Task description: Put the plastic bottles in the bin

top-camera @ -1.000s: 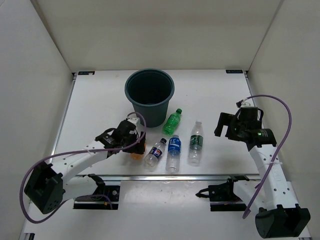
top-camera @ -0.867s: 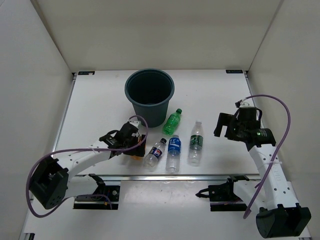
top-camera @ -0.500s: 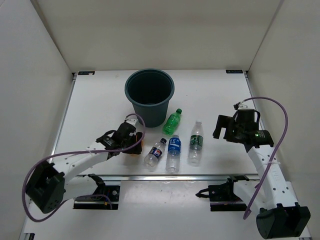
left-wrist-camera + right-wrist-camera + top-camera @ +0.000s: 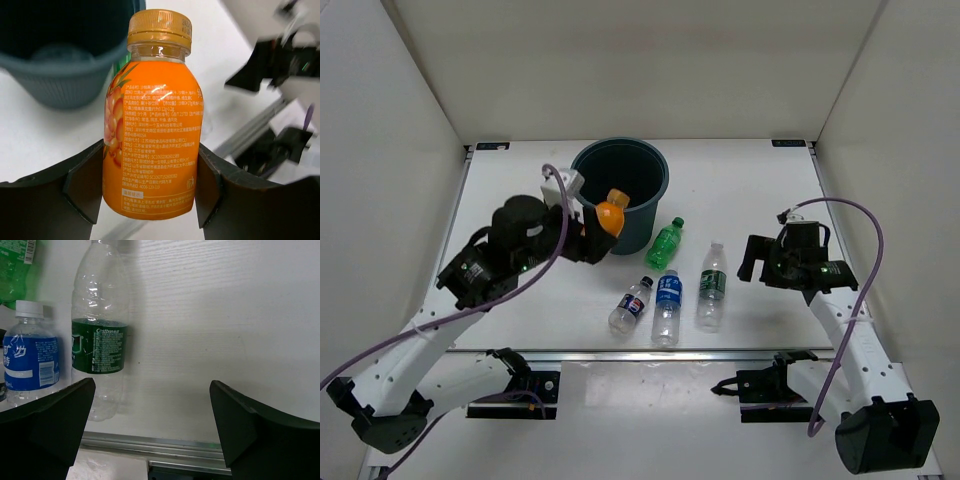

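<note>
While left gripper (image 4: 150, 187) clamps orange bottle (image 4: 152, 125) at bin (image 4: 642, 222) near-left rim: carry fully over opening, then release. Right gripper (image 4: 150, 422) fingers apart, empty.

We see an orange bottle (image 4: 152, 115) with an orange cap. Its label is orange too, with lots of tiny white writing and green leaves and little round fruit down one side. The bin (image 4: 638, 230) is dark blue-grey. The green bottle (image 4: 666, 241) has a green cap. The red-and-blue label bottle (image 4: 631, 306) is clear. The blue label bottle (image 4: 31, 365) is clear, with white writing and a white cap. The green label bottle (image 4: 99, 347) is clear, and its label is dark green with pale writing. The table (image 4: 210, 330) is white with thin faint lines. The left arm (image 4: 430, 345) and right arm (image 4: 850, 340) are white with black parts. The cables (image 4: 832, 199) are purple.
</note>
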Controlling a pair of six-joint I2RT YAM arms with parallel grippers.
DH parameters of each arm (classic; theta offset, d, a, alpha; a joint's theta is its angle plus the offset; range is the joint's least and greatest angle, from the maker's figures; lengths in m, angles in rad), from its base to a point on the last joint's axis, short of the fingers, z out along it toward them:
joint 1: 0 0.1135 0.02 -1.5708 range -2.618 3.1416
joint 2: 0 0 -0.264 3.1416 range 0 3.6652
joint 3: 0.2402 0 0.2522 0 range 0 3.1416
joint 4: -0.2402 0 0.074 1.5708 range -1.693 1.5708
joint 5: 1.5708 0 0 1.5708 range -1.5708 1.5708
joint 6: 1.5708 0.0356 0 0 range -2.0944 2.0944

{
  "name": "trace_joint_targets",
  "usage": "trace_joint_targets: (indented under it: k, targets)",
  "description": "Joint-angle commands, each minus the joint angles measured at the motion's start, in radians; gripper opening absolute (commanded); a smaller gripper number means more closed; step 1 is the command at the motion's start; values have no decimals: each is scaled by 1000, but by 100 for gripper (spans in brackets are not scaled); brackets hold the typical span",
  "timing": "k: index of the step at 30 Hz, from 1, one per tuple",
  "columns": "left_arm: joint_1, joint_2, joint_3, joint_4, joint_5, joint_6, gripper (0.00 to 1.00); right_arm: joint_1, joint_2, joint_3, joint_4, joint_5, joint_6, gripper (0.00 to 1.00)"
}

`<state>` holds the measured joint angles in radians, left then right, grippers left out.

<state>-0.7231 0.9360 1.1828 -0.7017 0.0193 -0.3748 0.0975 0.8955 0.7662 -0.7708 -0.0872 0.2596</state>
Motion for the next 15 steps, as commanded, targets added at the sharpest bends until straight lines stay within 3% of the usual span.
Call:
trace_joint_targets:
  k: [1,4,9,15]
  targets:
    - [63,85,115,62,29,59,41,22,6,-7,70,-28,13,96]
    - [83,208,185,175,-45,76,46,65,31,-10,93,-31,27,95]
    - [83,493,391,165,-143,111,57,139,85,5,116,17,50,95]
    - [162,589,446,166,-194,71,54,149,114,1,157,24,56,95]
